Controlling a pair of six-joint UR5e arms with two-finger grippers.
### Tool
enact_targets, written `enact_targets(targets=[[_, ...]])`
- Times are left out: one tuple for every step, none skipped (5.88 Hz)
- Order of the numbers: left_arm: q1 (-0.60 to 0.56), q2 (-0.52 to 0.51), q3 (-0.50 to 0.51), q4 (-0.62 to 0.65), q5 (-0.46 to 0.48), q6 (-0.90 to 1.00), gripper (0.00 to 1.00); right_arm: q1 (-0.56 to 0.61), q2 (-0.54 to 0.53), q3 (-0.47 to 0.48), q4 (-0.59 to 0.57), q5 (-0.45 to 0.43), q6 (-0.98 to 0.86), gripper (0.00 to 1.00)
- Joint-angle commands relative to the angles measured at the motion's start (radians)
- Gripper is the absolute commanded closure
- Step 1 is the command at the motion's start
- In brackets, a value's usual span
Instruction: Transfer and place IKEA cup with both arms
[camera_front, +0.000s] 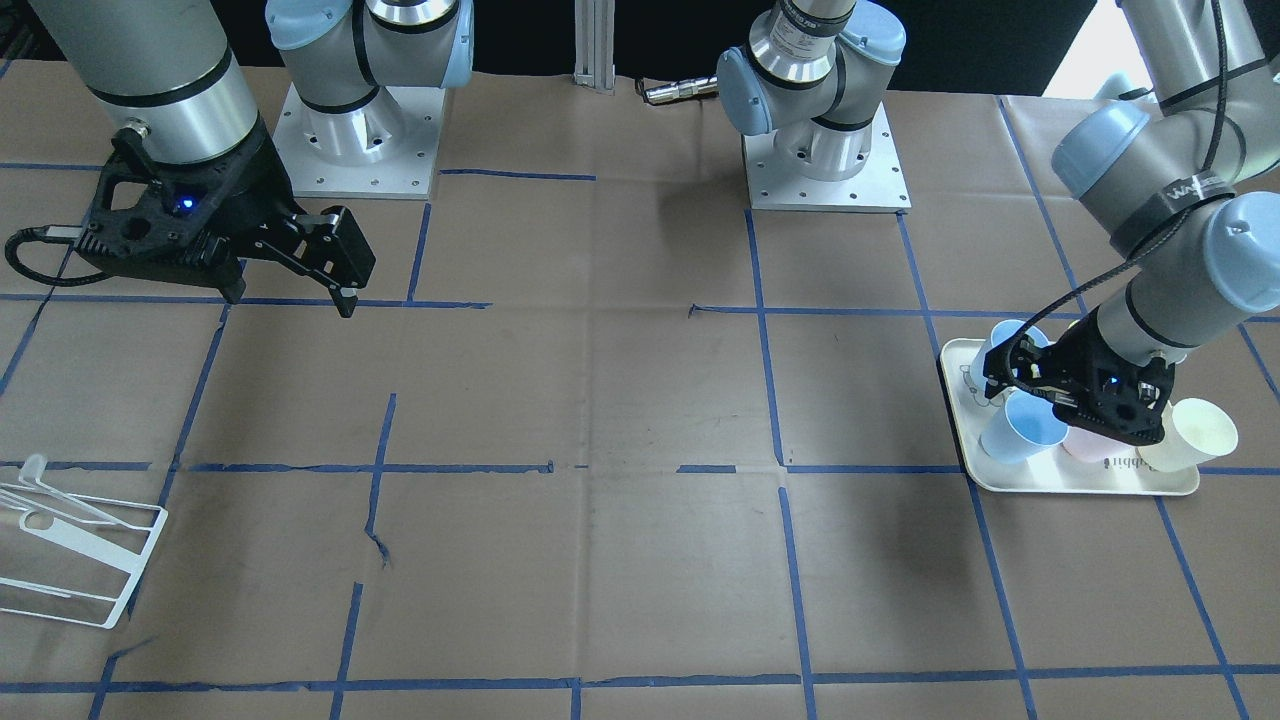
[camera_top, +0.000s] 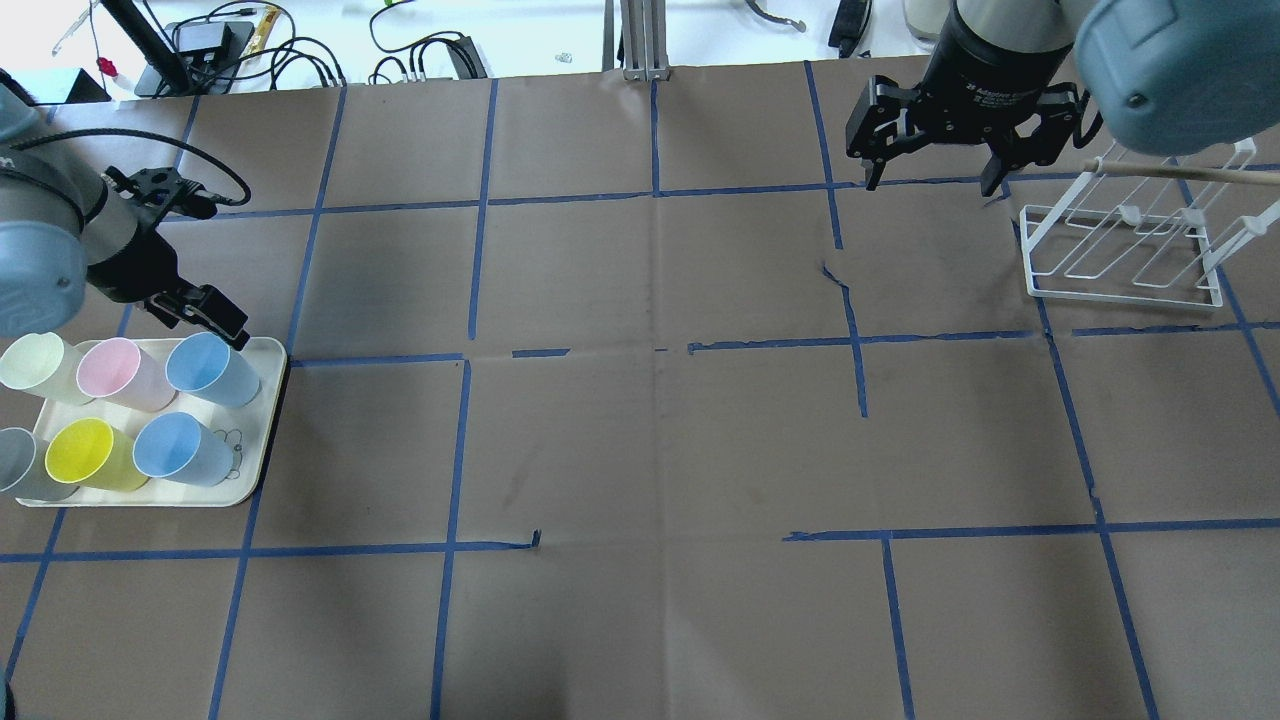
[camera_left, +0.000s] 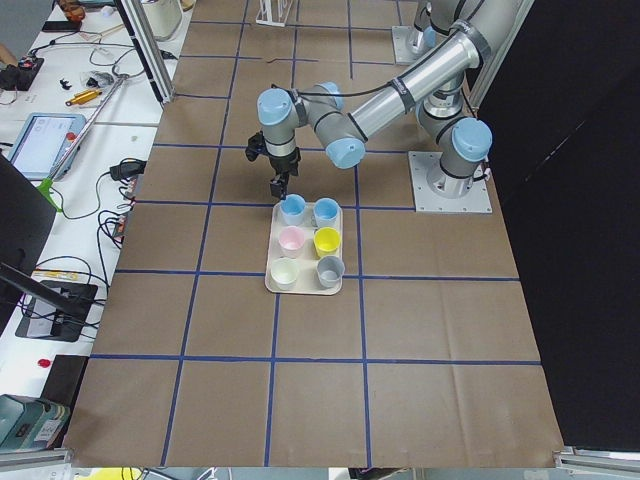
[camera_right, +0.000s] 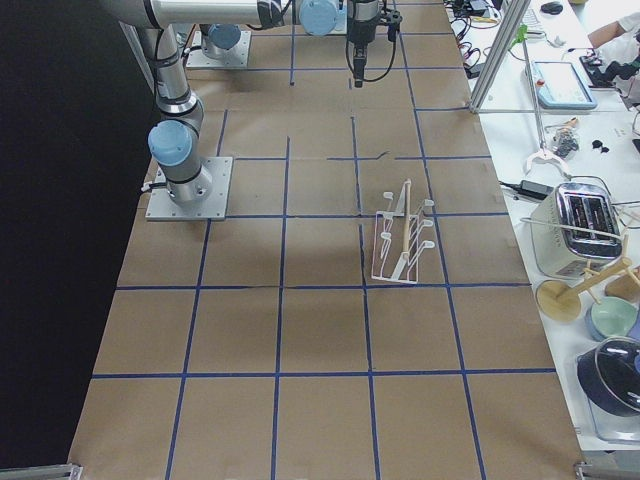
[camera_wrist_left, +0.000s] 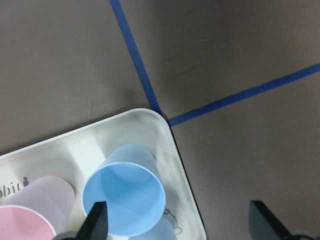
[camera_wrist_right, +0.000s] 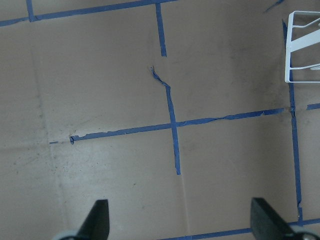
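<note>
IKEA cup (camera_top: 212, 368): light-blue, upright, in the corner of the cream tray (camera_top: 256, 440) toward the table's middle, with a second light-blue cup (camera_top: 185, 448) next to it and pink, yellow, pale-yellow and grey cups elsewhere on the tray. Left gripper (camera_wrist_left: 178, 225): fingers apart, above that tray corner, one fingertip over the cup's mouth and the other past the tray's edge. Right gripper (camera_top: 930, 187): fingers apart, empty, well apart from the tray, near a white wire rack (camera_top: 1120, 270); table (camera_top: 650, 450): brown paper gridded with blue tape, with cable-strewn benches beyond.
</note>
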Motion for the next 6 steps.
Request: enact_targets(targets=[[-0.131, 0.063, 0.189, -0.271, -0.003, -0.171, 0.02, 0.0, 0.002, 0.0, -0.002, -0.005, 0.0, 0.0], [-0.26, 0.089, 0.246, -0.308, -0.005, -0.358, 0.02, 0.0, 0.002, 0.0, -0.002, -0.006, 0.0, 0.0], [-0.377, 0.123, 0.244, -0.319, -0.005, -0.514, 0.02, 0.0, 0.002, 0.0, -0.003, -0.005, 0.0, 0.0], [-0.483, 0.158, 0.239, -0.318, -0.009, -0.637, 0.02, 0.0, 0.0, 0.002, -0.003, -0.003, 0.0, 0.0], [-0.528, 0.143, 0.239, -0.228, -0.011, -0.692, 0.02, 0.0, 0.002, 0.002, -0.003, -0.008, 0.0, 0.0], [-0.525, 0.149, 0.227, -0.224, -0.002, -0.701, 0.02, 0.0, 0.002, 0.003, -0.003, -0.003, 0.0, 0.0]])
